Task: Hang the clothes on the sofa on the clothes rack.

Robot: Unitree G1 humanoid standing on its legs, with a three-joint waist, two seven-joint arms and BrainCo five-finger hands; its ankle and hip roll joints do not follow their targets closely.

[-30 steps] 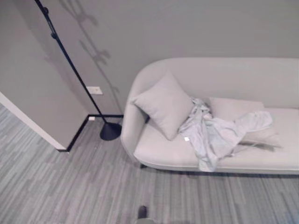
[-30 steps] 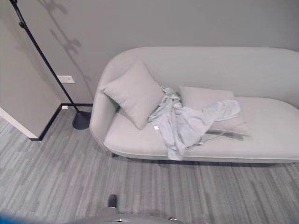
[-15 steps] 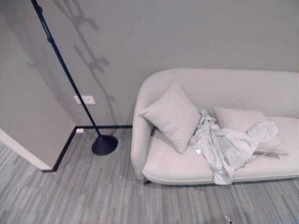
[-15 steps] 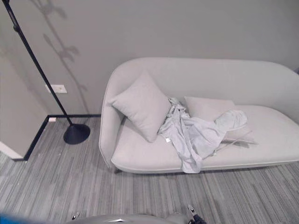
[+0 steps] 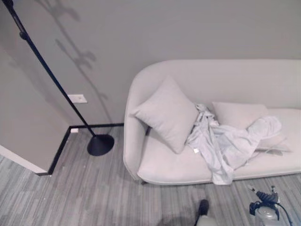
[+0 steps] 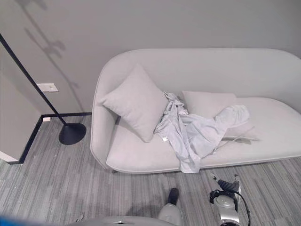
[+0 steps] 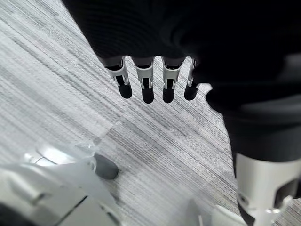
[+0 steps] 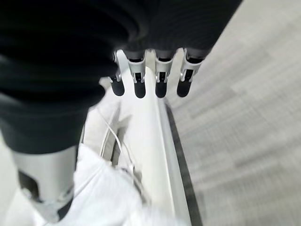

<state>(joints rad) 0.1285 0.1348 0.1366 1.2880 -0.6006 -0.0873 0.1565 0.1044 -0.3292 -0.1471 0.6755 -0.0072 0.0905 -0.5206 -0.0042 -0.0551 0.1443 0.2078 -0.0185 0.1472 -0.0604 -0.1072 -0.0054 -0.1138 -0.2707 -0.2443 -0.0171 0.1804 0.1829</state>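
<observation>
The eye views show the crumpled pale-blue garment [image 6: 197, 134] on the light-grey sofa [image 6: 136, 160]. Wrist views show left hand [image 7: 155, 84] and right hand [image 8: 150, 77] straight-fingered, empty.

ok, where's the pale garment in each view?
Left eye view: garment draped over the sofa seat, hem over the front edge.
Right eye view: same spot, centre.
Right wrist view: pale cloth past the right hand, likely the garment.
Left wrist view: left hand above carpet.
Shared landmark: square cushion.
</observation>
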